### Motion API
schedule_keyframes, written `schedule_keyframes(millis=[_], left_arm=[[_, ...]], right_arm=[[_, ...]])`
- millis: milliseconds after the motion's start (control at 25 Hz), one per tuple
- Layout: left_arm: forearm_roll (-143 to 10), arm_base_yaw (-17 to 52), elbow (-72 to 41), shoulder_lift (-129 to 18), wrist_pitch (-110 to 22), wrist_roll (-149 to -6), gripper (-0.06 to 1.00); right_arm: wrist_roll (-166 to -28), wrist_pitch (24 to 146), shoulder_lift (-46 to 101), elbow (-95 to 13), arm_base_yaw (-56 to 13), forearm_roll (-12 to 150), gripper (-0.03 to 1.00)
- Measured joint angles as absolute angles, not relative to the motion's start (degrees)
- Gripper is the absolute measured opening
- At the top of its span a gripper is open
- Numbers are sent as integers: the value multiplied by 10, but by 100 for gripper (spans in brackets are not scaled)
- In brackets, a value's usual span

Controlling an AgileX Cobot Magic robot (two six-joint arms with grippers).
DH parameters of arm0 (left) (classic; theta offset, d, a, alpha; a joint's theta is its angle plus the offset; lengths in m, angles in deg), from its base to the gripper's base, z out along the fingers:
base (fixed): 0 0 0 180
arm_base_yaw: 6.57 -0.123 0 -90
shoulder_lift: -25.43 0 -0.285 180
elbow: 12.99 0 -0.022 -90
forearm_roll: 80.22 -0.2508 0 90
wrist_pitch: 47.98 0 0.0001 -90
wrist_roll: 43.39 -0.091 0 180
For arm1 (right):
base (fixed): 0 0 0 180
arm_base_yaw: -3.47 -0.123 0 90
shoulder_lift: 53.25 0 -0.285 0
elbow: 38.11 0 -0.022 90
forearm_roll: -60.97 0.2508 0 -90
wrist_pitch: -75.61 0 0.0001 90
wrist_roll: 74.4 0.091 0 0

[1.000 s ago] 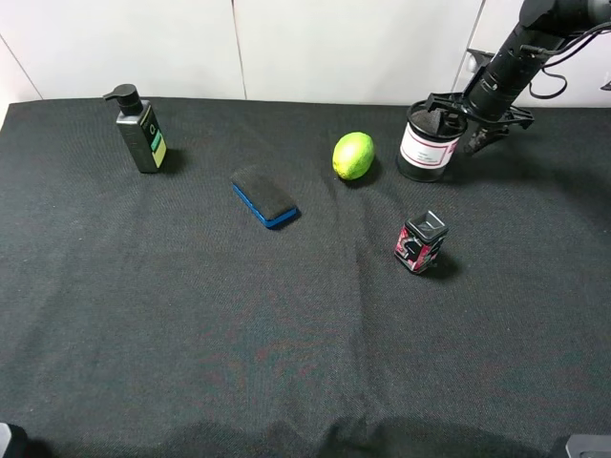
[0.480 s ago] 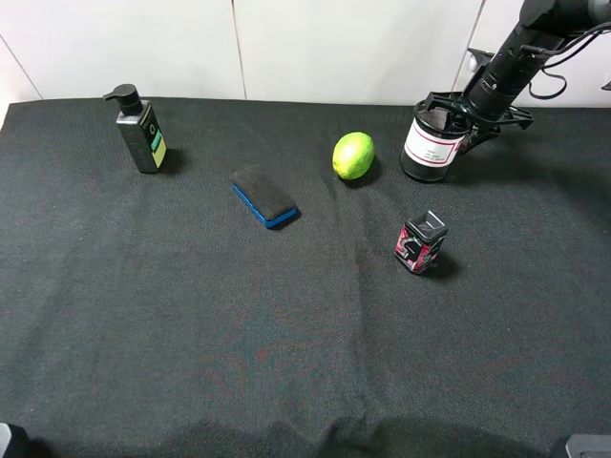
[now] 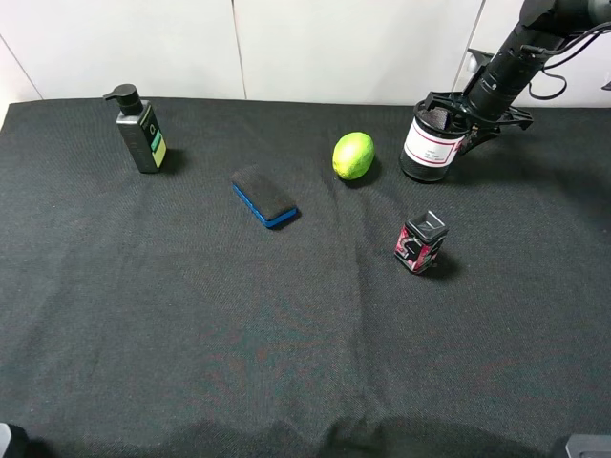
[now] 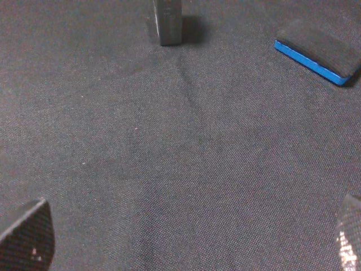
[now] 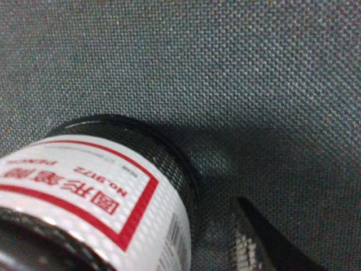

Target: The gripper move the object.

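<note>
Tool on black mesh cup, red-bordered label

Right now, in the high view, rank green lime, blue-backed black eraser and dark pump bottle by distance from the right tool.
Right tool, gripping the black wire-mesh pen cup:
1. Green lime, beside the cup.
2. Blue-backed black eraser, mid-table.
3. Dark pump bottle, far left.

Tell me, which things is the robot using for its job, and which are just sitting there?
In the job:
- right gripper, shut on the cup's rim
- pen cup, black mesh with a white label, tilted

Just lying about:
- lime
- pump bottle
- blue eraser
- small red-black box
</note>
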State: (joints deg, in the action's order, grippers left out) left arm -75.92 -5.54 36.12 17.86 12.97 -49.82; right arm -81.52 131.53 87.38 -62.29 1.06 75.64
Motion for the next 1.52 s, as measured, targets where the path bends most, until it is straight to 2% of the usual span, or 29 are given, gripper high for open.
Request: schedule_keyframes(millis=[1160, 1520], left_arm=[[-759, -55, 361, 179, 130, -499, 100], [-759, -55, 361, 179, 130, -499, 100]], right_arm=[[-813, 1408, 726, -623, 11, 766, 22], [-813, 1437, 690, -623, -41, 767, 22]])
